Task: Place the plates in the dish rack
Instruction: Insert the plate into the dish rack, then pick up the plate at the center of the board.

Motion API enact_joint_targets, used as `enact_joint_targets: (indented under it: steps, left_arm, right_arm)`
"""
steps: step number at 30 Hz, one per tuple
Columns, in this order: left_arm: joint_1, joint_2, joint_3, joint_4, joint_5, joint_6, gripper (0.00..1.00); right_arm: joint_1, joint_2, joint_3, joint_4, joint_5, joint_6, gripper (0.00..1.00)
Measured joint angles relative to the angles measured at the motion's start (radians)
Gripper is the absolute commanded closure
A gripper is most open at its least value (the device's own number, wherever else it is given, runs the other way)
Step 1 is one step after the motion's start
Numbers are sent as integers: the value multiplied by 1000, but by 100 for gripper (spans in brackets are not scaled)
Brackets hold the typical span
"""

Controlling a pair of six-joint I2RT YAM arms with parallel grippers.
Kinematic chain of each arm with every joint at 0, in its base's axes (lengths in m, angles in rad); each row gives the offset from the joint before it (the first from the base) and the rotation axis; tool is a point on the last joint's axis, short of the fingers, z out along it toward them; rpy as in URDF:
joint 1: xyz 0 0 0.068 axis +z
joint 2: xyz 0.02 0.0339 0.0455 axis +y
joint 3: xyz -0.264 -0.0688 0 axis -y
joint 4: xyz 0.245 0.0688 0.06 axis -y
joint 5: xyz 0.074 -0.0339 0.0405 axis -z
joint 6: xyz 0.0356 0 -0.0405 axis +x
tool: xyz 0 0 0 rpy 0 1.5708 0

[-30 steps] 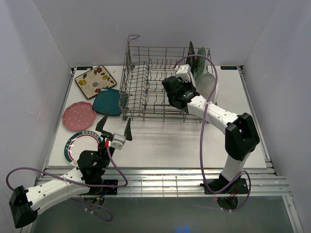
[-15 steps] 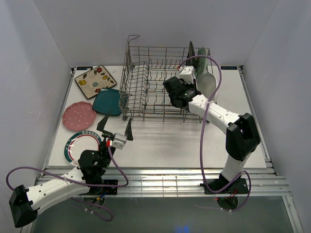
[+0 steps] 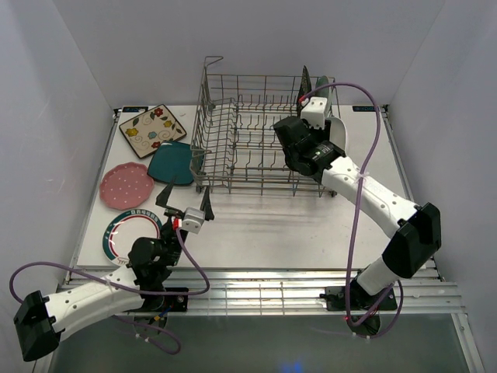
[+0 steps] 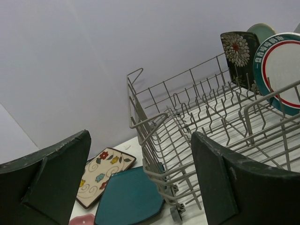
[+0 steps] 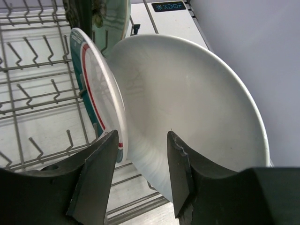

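Crockery is stiff, slick and chippable, so pinch each plate by its rim. Your right gripper sits part open, clamping nothing visible, before the white plate standing at the rack's right end; your left gripper gapes wide, empty. The top view shows the cream plate, teal plate, pink plate and green-rimmed plate lying left of the rack.

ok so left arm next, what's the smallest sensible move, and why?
Probably swing the left gripper left and down toward the near rim of the green-rimmed round plate. Its fingers are open and empty, and that plate lies flat on the table, not yet in the dish rack.
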Motion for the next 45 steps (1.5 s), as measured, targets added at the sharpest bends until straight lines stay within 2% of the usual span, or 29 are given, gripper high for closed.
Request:
enact_joint_targets:
  steps: [3,4,6,10,12,16,20,21,22,27,30,35,42,45]
  left_arm:
    - [14,35,30,-9,-19,-7,2]
    - [27,41,48,-25,-19,-18,2]
    - [69,43,90,-72,-12,-53,2]
    - [223,56,210,-204,55,-174,2]
    - [300,77,275,-267,97,-239,2]
    - [438,127,356,-378,200,-348,2]
    - [570,193,418,-485,337,-443,2]
    - [607,214,436,-512,376,-467,2]
    - [646,232,453,-539,423,-491,2]
    - [769,295,510,-640,585,-573,2]
    - [795,331,540,-686,657,-603,2]
    - [814,418,626,-755,732,-630,2]
    - [821,521,739,-828,756,-644,2]
    - [821,568,780,-847,757,-649,2]
  right_arm:
    - [8,-40,0,-4,-41,-3,45]
    - [10,-50,-2,-4,-53,-4,40]
    - [18,-84,-12,8,-92,-21,36]
    - [25,-188,-90,68,-201,-67,26]
    - [31,-244,-136,100,-264,-88,24]
    - [46,-290,-160,126,-360,-119,16]
    - [69,-274,-162,129,-424,-149,16]
    - [71,-269,-165,130,-435,-154,17]
    - [76,-266,-173,133,-452,-160,24]
    - [85,-265,-247,163,-525,-184,33]
    - [89,-266,-285,173,-551,-193,37]
    - [90,-271,-315,188,-571,-201,37]
    - [92,-285,-357,203,-572,-203,38]
    - [92,-285,-367,206,-571,-203,42]
